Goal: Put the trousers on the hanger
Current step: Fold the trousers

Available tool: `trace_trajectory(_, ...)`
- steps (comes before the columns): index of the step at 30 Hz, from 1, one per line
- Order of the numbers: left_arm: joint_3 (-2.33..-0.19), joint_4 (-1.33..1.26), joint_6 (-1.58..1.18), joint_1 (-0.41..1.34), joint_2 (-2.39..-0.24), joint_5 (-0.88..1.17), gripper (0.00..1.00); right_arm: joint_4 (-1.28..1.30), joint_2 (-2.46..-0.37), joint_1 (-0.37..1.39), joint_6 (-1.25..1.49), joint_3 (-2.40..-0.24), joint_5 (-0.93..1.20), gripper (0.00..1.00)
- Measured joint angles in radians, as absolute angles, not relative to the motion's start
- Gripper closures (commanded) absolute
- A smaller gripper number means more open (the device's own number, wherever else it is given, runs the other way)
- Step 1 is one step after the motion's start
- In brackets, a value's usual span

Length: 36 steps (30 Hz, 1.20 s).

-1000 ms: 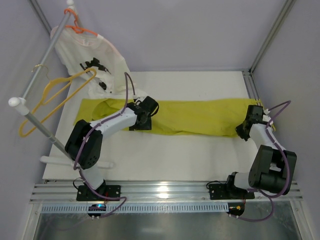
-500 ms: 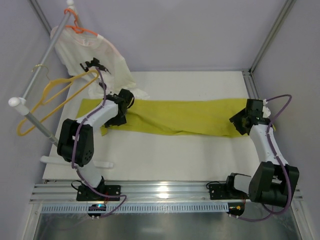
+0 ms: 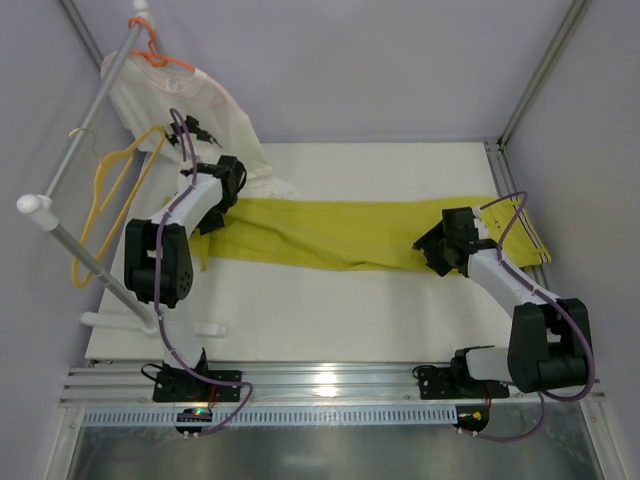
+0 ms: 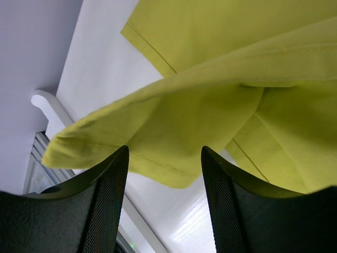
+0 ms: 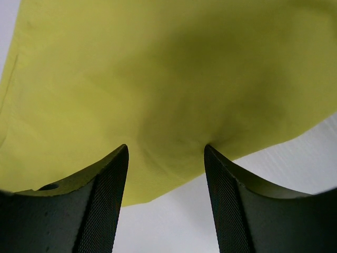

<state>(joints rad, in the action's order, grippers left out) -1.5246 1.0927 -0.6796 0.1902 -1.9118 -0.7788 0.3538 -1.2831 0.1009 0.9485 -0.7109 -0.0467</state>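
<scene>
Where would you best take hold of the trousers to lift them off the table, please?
I'd say at the raised fold at the trousers' left end, from above, with the left fingers either side. It stands clear of the table; elsewhere the cloth lies flat, leaving little to pinch.

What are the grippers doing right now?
Left gripper: open, a fold of the trousers beyond its fingertips.
Right gripper: open over the trousers, holding nothing.

Place: we read a robot lab (a boxed test cell).
Signs: white table (image 3: 330, 310), metal frame (image 3: 545, 70), grey walls (image 3: 350, 60).
</scene>
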Motion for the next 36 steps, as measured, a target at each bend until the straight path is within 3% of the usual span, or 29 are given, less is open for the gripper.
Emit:
trace_trajectory(9,-1.695,1.212,-0.650,0.209,-1.977,-0.999,0.42,0.315,-1.430,0.162,1.015,-0.728,-0.105,0.41)
trace_trajectory(11,-1.744,1.236,-0.650,0.216,-2.010,-1.034,0.42,0.315,-1.443,0.162,1.022,-0.733,-0.116,0.50)
trace_trajectory(12,-1.750,1.240,-0.649,0.220,-2.017,-1.040,0.42,0.320,-1.446,0.162,1.023,-0.735,-0.125,0.63)
trace_trajectory(15,-1.736,1.240,-0.634,0.255,-2.011,-1.039,0.41,0.354,-1.451,0.162,1.013,-0.758,-0.159,0.81)
trace_trajectory(19,-1.681,1.196,-0.619,0.367,-1.961,-0.966,0.41,0.387,-1.471,0.165,0.993,-0.801,-0.193,0.96)
trace_trajectory(23,-1.608,1.160,-0.625,0.472,-1.884,-0.874,0.41,0.394,-1.505,0.167,0.972,-0.817,-0.212,0.96)
trace_trajectory(28,-1.523,1.121,-0.631,0.476,-1.818,-0.773,0.40,0.442,-1.495,0.159,0.936,-0.818,-0.262,0.96)
trace_trajectory(36,-1.432,1.145,-0.651,0.458,-1.809,-0.827,0.41,0.564,-1.328,0.021,0.839,-0.816,-0.302,0.96)
